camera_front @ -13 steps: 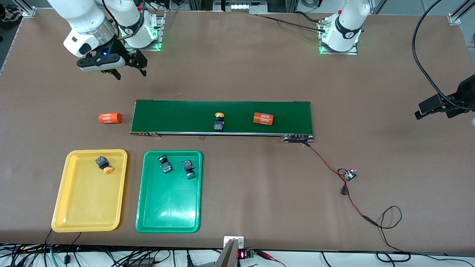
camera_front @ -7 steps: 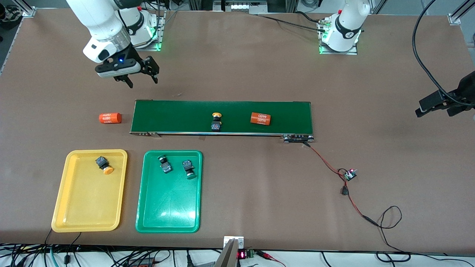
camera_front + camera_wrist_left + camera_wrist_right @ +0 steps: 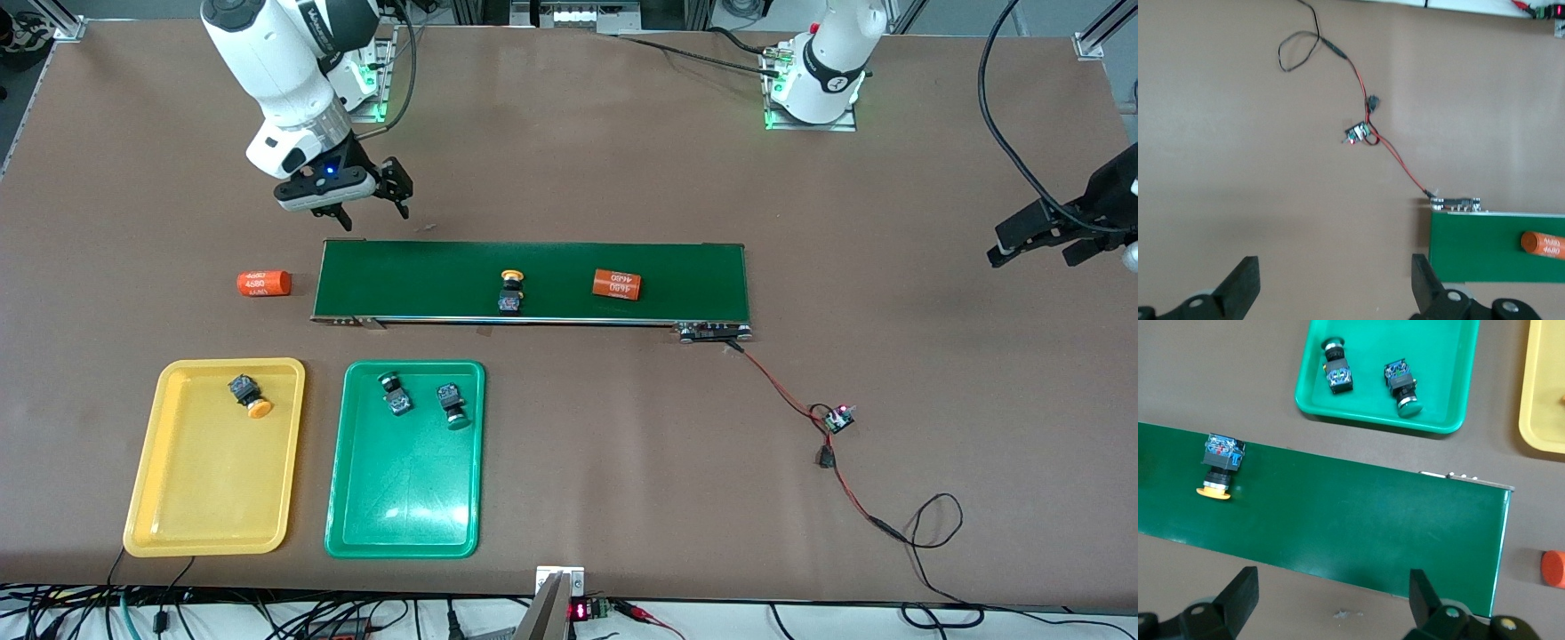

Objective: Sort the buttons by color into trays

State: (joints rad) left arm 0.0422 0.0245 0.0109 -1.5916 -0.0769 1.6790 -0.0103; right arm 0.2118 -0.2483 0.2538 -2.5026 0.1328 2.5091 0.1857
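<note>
A yellow-capped button (image 3: pixel 510 292) (image 3: pixel 1219 465) lies on the dark-green conveyor belt (image 3: pixel 427 280). Another yellow-orange button (image 3: pixel 249 396) lies in the yellow tray (image 3: pixel 213 489). Two green buttons (image 3: pixel 393 395) (image 3: pixel 452 405) lie in the green tray (image 3: pixel 404 498). My right gripper (image 3: pixel 373 216) (image 3: pixel 1331 600) hangs open and empty over the bare table, beside the belt's edge toward the right arm's end. My left gripper (image 3: pixel 1031 256) (image 3: pixel 1335 283) waits open and empty over bare table at the left arm's end.
One orange cylinder (image 3: pixel 617 284) rides on the belt and another (image 3: pixel 263 284) lies on the table off the belt's right-arm end. Red and black wires run from the belt's motor to a small circuit board (image 3: pixel 837 418).
My right gripper has swung from near its base toward the belt. The yellow button and the orange cylinder on the belt have drifted toward the right arm's end. The left gripper barely shifted.
</note>
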